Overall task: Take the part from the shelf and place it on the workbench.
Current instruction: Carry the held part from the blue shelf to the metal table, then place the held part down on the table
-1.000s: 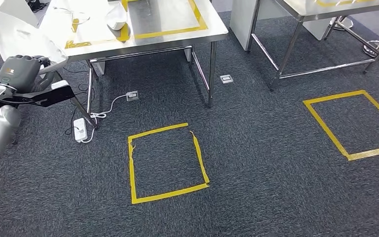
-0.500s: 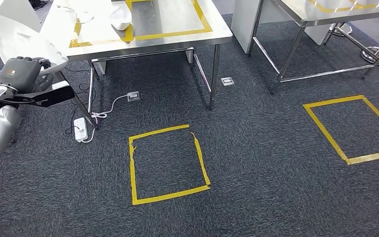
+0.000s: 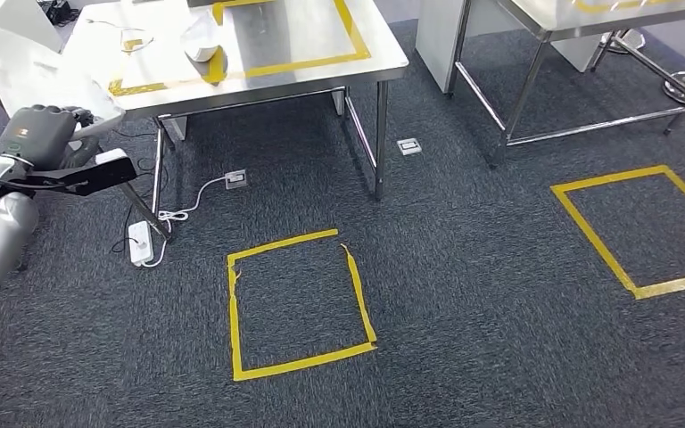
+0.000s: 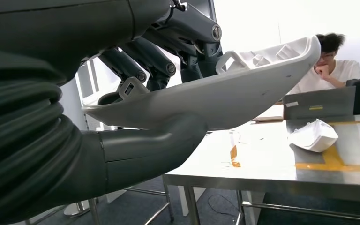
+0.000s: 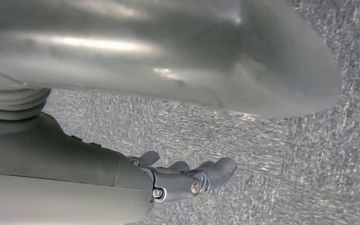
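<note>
The part [image 3: 34, 69] is a white curved plastic shell, held up at the far left of the head view by my left hand [image 3: 43, 134]. Seen from the left wrist, the thumb [image 4: 140, 152] presses under the part [image 4: 225, 96] and the dark fingers [image 4: 168, 56] lie over its top edge. The steel workbench [image 3: 303, 31], marked with a yellow tape rectangle, stands ahead and to the right of the part. A second white part [image 3: 198, 40] lies on it. My right hand [image 5: 178, 180] hangs over the carpet with its fingers loosely extended and nothing in it.
A second steel table [image 3: 535, 18] stands at the right. Two yellow tape squares [image 3: 299, 303] [image 3: 638, 227] mark the carpet. A power strip [image 3: 139, 242] with cables lies by the workbench leg. A person [image 4: 330, 65] sits behind the workbench.
The whole picture has shifted slightly to the left, so the camera has moved. My left hand keeps its hold on the white part in the same pose.
</note>
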`<act>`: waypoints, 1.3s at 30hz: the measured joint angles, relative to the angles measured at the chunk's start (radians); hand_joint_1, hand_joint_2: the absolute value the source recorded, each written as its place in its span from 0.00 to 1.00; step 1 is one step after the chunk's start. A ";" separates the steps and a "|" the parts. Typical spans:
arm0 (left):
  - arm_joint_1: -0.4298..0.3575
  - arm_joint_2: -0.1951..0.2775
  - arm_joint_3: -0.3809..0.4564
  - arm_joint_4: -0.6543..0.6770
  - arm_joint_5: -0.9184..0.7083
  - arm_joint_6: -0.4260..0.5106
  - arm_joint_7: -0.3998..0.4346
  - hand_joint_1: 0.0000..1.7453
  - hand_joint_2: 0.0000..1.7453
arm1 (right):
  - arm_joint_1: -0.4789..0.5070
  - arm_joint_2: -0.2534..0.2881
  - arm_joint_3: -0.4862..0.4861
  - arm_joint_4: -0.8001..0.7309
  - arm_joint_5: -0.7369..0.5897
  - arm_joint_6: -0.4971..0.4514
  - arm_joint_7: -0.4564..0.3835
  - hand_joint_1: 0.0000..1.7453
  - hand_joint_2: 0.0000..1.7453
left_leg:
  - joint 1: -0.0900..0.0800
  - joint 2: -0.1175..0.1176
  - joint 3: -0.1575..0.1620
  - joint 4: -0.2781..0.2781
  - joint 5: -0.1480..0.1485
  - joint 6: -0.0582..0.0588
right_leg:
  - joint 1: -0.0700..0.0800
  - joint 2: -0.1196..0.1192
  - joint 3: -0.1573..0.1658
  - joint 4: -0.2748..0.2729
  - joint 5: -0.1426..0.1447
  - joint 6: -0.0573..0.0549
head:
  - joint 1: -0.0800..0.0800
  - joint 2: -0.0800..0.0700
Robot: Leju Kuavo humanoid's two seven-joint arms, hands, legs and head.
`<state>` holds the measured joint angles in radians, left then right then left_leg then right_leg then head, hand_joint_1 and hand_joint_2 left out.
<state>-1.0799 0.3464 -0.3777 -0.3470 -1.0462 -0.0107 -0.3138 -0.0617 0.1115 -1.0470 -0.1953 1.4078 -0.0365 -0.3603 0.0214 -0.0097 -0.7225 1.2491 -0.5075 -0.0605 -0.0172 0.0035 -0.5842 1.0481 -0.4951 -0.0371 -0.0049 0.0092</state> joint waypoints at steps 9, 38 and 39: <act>0.000 0.002 -0.001 0.008 -0.012 -0.018 0.015 1.00 1.00 | -0.001 0.004 0.009 0.000 0.016 0.013 0.021 0.00 0.00 | -0.013 0.012 0.008 -0.212 0.155 0.030 | 0.006 -0.003 0.113 -0.003 -0.090 0.029 | -0.007 0.000; 0.018 -0.020 -0.007 0.020 -0.039 -0.038 0.036 1.00 1.00 | 0.011 0.014 0.024 0.000 0.020 0.013 0.014 0.00 0.00 | -0.007 0.033 -0.034 -0.202 0.143 0.012 | 0.007 0.006 0.150 -0.031 -0.107 0.012 | -0.010 0.000; 0.022 -0.018 -0.007 0.020 -0.039 -0.037 0.035 1.00 1.00 | 0.011 0.014 0.024 0.000 0.019 0.013 0.014 0.00 0.00 | -0.007 0.038 -0.029 -0.229 0.195 0.019 | 0.010 0.005 0.168 -0.032 -0.119 0.019 | -0.011 0.000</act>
<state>-1.0580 0.3289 -0.3849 -0.3273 -1.0851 -0.0482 -0.2787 -0.0509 0.1253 -1.0227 -0.1953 1.4273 -0.0235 -0.3468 0.0139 0.0285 -0.7514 1.0205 -0.3129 -0.0417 -0.0067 0.0086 -0.4162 1.0161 -0.6136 -0.0181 -0.0157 0.0092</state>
